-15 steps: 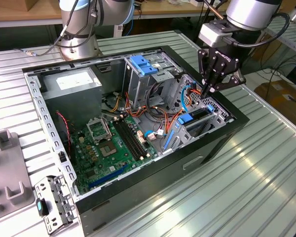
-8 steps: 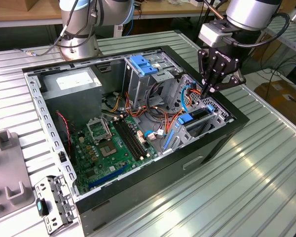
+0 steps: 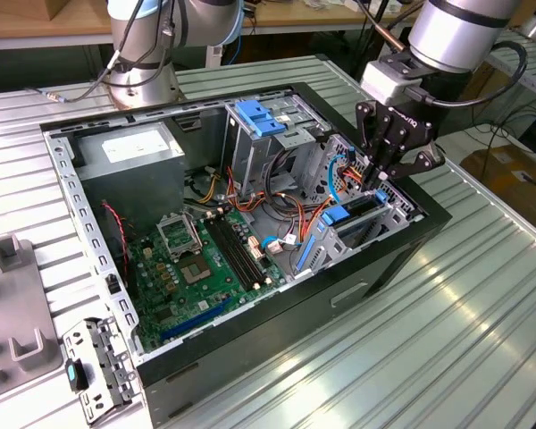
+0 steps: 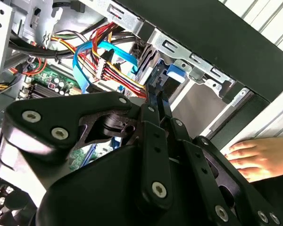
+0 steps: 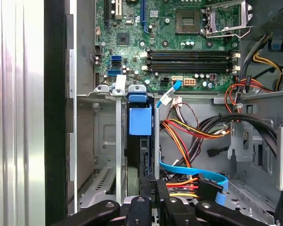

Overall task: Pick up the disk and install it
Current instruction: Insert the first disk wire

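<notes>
Exterior view had the gripper point(image 3: 381, 176) down over the drive bay point(image 3: 362, 223) at the front corner of the open case point(image 3: 277, 322), which sat on the ribbed counter point(image 3: 464, 295). Disk point(image 5: 140, 141) stood on edge in a bay slot, blue rail end point(image 5: 139, 120) toward the motherboard point(image 5: 170, 47). It looked nearly or fully seated, judging by the first wrist view. Jaws were pinched close together at the disk's near edge; second wrist view showed the tips point(image 4: 156, 96) meeting on a thin blue-railed edge point(image 4: 167, 77), so I read it as gripping the disk. Handling call: rigid, dense for its size, shock-sensitive, smooth metal faces. Best held across the thin edges or rails, never on the label face. Cables point(image 5: 188, 132) crowded just beside the slot. A hand point(image 4: 254, 157) rested on the counter beside the case.
</notes>
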